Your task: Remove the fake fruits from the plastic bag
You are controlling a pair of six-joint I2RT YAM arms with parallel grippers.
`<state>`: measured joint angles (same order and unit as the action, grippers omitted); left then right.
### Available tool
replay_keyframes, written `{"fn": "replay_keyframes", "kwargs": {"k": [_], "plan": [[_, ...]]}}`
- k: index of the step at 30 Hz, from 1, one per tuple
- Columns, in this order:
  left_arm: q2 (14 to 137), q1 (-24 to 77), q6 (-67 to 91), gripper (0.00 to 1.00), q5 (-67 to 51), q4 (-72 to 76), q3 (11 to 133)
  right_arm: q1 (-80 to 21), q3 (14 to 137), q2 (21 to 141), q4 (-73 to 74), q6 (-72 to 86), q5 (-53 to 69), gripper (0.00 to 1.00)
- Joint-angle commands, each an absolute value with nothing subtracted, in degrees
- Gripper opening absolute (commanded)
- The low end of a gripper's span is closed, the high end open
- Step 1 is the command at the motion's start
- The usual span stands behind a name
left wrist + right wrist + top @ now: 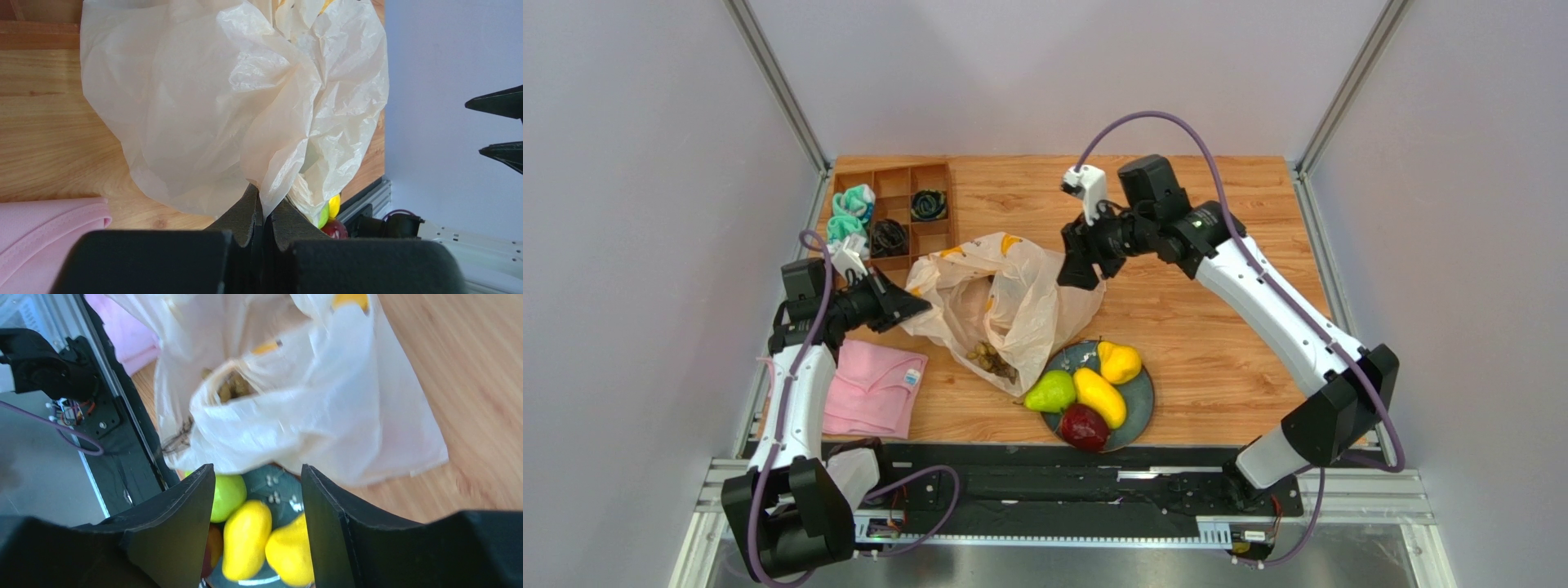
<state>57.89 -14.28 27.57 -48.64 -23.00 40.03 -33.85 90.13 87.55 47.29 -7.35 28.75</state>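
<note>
Bag (1008, 294) lies diagonally, mouth toward pink cloth.

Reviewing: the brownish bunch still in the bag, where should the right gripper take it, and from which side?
Likely the bunch by its exposed end, reaching in from above: the bag mouth gapes that way, film covers the rest, and the left gripper pinches the left edge.

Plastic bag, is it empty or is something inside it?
Not empty: a brownish grape bunch shows inside the plastic bag's open mouth, in top and right wrist views. Whether more lies deeper, cannot tell.
</note>
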Motion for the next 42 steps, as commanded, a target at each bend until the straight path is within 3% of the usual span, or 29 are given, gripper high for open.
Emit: {"fn": "replay_keyframes", "kwargs": {"k": [1, 10, 18, 20, 29, 34, 38, 42], "plan": [[56.5, -14.8, 30.4, 0.00, -51.6, -18.7, 40.7, -40.8, 95.8, 95.5, 42.1, -5.4, 28.8, 0.56], [55.5, -14.8, 36.6, 0.00, -55.5, -16.6, 44.5, -49.2, 108.7, 113.0, 39.3, -0.5, 22.3, 0.52], [55.2, -14.7, 41.5, 0.00, -60.2, -16.0, 48.9, -49.2, 115.7, 125.8, 37.0, 9.4, 1.7, 0.47], [56.0, -14.7, 41.4, 0.00, -62.1, -16.1, 51.1, -48.2, 117.7, 126.9, 36.0, 10.3, -9.9, 0.44], [60.3, -14.5, 45.7, 0.00, -72.2, -7.0, 64.7, -40.3, 123.8, 123.2, 29.1, 4.2, -24.5, 0.44], [57.1, -14.5, 44.6, 0.00, -77.2, -10.3, 66.8, -41.5, 119.9, 117.6, 26.5, 2.1, -24.5, 0.44], [53.4, -14.5, 28.4, 0.00, -77.4, -36.3, 65.1, -46.6, 102.3, 108.7, 26.5, 1.7, -21.5, 0.44], [51.2, -14.0, 17.9, 0.00, -69.9, -52.3, 57.1, -52.7, 85.7, 101.8, 26.5, 1.3, -17.4, 0.44]]}}
